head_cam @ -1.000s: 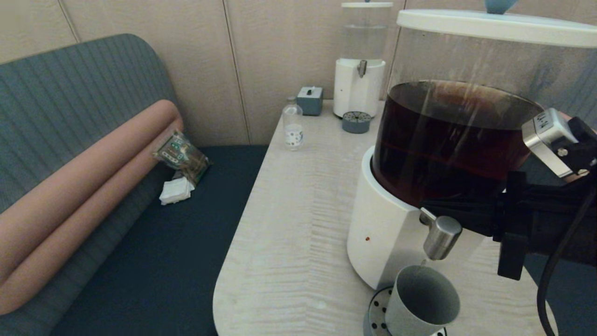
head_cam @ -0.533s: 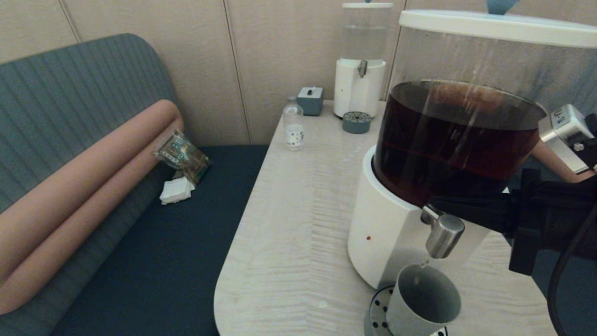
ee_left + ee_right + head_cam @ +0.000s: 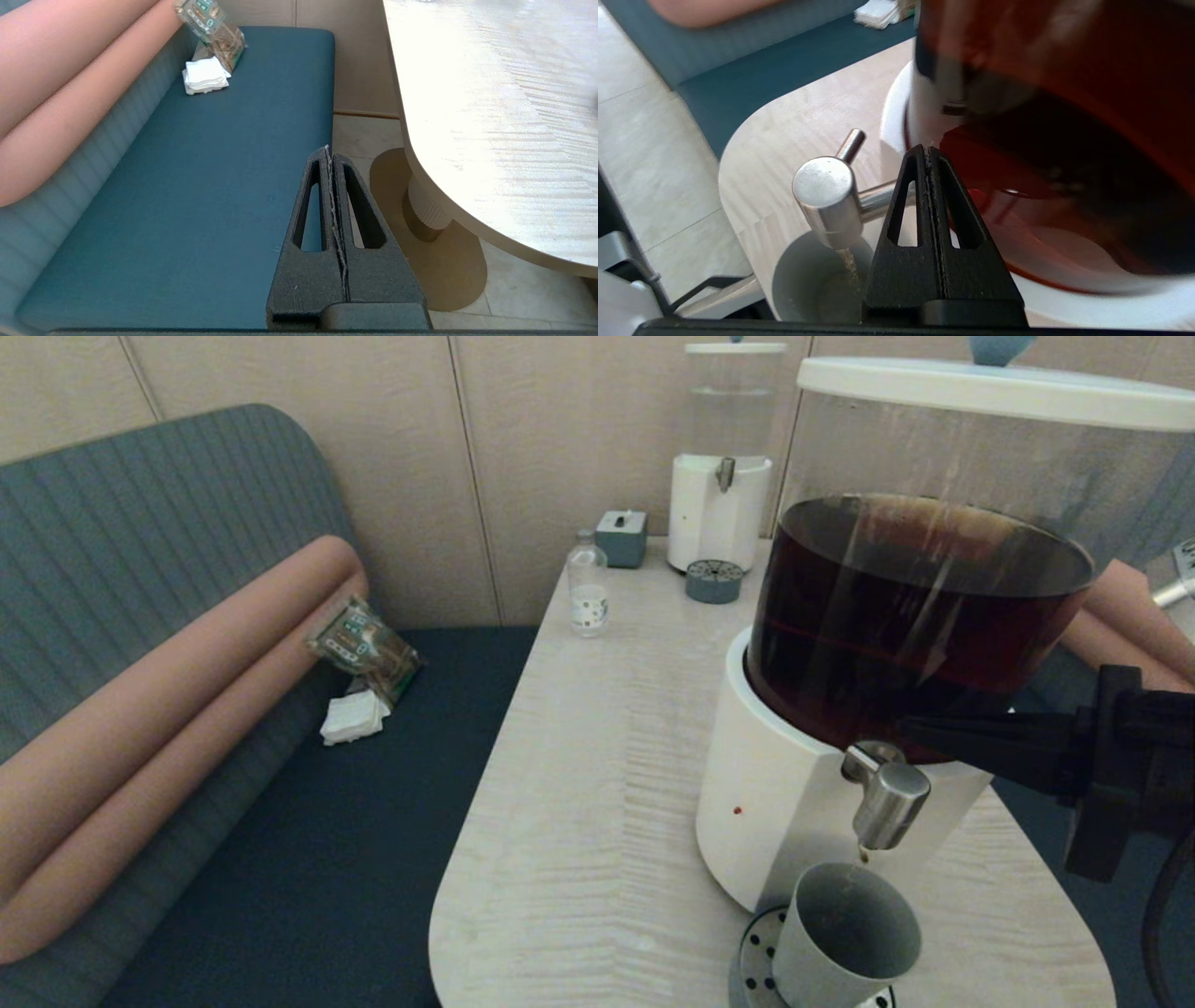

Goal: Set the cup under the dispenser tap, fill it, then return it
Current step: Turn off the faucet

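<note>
The grey-green cup (image 3: 845, 933) stands on a perforated drip tray (image 3: 752, 959) right under the steel dispenser tap (image 3: 887, 803) of the big dispenser (image 3: 775, 803) holding dark brown liquid. A thin brown trickle (image 3: 850, 262) falls from the tap (image 3: 826, 196) into the cup (image 3: 808, 284), which has a little liquid at its bottom. My right gripper (image 3: 907, 724) is shut and holds nothing. It points at the dispenser just right of the tap without touching it, and its tip (image 3: 926, 150) is near the tank. My left gripper (image 3: 328, 150) is shut and empty, hanging over the blue bench seat.
At the table's far end stand a smaller dispenser with clear liquid (image 3: 719, 513), a round grey drip tray (image 3: 714, 581), a grey box (image 3: 621, 537) and a clear bottle (image 3: 587, 588). A snack packet (image 3: 364, 649) and napkins (image 3: 353, 719) lie on the bench.
My right arm has drawn back to the right, away from the tap lever. The cup has stayed in place.
</note>
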`<state>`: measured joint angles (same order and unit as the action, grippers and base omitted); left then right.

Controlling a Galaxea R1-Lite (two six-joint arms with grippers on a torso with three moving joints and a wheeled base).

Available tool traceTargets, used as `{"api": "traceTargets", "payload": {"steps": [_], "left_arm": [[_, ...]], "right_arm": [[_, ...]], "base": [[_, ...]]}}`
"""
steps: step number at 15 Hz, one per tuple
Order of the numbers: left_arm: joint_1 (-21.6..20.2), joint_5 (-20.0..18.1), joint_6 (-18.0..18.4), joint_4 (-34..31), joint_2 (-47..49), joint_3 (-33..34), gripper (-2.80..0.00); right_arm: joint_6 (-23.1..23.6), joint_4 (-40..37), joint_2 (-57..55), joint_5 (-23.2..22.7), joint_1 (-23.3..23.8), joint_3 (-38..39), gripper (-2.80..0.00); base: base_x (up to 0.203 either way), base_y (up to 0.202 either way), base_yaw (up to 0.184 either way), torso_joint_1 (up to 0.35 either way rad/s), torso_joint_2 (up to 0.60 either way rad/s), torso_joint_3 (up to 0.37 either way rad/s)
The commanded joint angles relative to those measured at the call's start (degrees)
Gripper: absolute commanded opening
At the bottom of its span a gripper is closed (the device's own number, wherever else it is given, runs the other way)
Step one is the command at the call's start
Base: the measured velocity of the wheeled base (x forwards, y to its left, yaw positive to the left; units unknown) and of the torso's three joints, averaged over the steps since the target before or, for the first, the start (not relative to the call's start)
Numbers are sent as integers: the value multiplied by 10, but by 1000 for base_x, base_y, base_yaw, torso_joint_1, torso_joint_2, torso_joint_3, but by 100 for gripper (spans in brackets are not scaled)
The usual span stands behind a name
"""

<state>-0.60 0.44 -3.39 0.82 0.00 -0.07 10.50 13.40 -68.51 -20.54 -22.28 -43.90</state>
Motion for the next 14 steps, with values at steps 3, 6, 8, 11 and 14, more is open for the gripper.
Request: {"api": "traceTargets", "payload": {"steps": [3, 6, 8, 11, 14], "left_arm": [[0, -1, 0, 1, 1, 0, -280], [0, -1, 0, 1, 1, 0, -280], [0, -1, -1, 0, 1, 1, -280], [0, 1, 0, 1, 1, 0, -280], [0, 1, 0, 1, 1, 0, -280]], "right_arm": [[1, 3, 37, 39, 1, 19, -280], [2, 3, 77, 54, 1, 38, -280], [4, 0, 110, 77, 1, 49, -280], [5, -20, 156, 127, 1, 60, -280], [6, -43, 205, 187, 1, 61, -280]], "base": [[0, 0, 0, 0, 0, 0], [0, 0, 0, 0, 0, 0], [0, 0, 0, 0, 0, 0], [0, 0, 0, 0, 0, 0], [0, 0, 0, 0, 0, 0]]}}
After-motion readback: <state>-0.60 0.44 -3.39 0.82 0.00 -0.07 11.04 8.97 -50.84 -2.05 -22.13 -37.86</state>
